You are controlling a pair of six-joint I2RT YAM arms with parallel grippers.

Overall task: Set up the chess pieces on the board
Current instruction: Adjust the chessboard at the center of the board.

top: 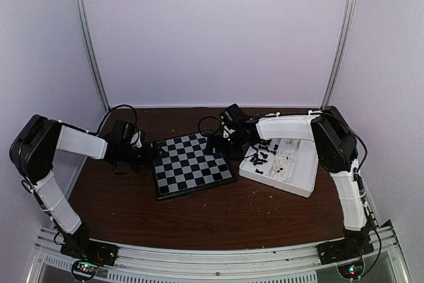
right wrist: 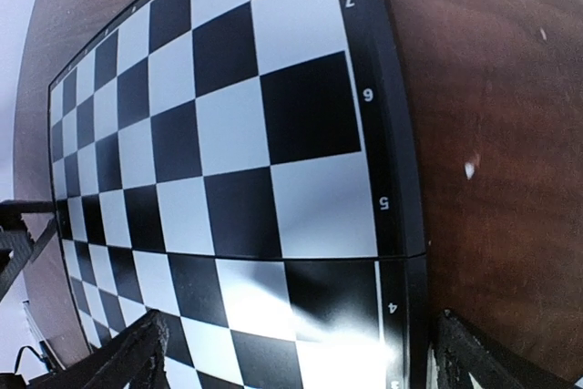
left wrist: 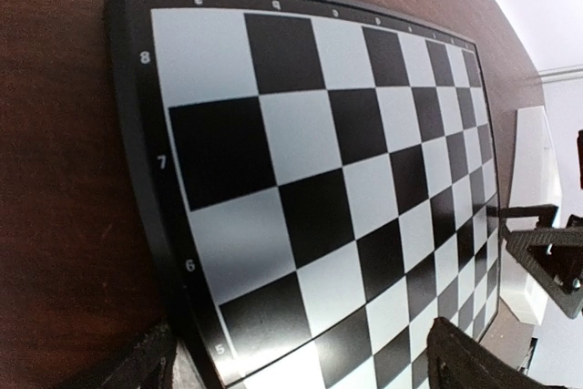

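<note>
- **The board** (top: 192, 164): flat, black and pale squares with a thin black edge. It lies slightly askew at mid-table, between the two grippers.
- **The chess pieces** (top: 265, 154): seen only from the top camera, heaped in the white tray (top: 298, 180) just right of the board. The dark pieces are plain. The pale ones lie just right of them but are hard to pick out against the white.
- **Left gripper** (top: 149, 156): at the board's left edge, jaws spread wide, holding nothing. Its wrist camera shows both fingers (left wrist: 137, 362) straddling the board's edge.
- **Right gripper** (top: 215, 144): over the board's right edge, jaws likewise wide apart, nothing between its fingers (right wrist: 127, 353).
- **Writing**, in the wrist views only:
  - Left wrist view: white numerals 8, 7, 6, 5 down the board's border.
  - Right wrist view: 7, 6, 5, 4.
  - The letters along the adjoining border are too small to read.
- **Table** (top: 199, 217): dark brown wood.
</note>
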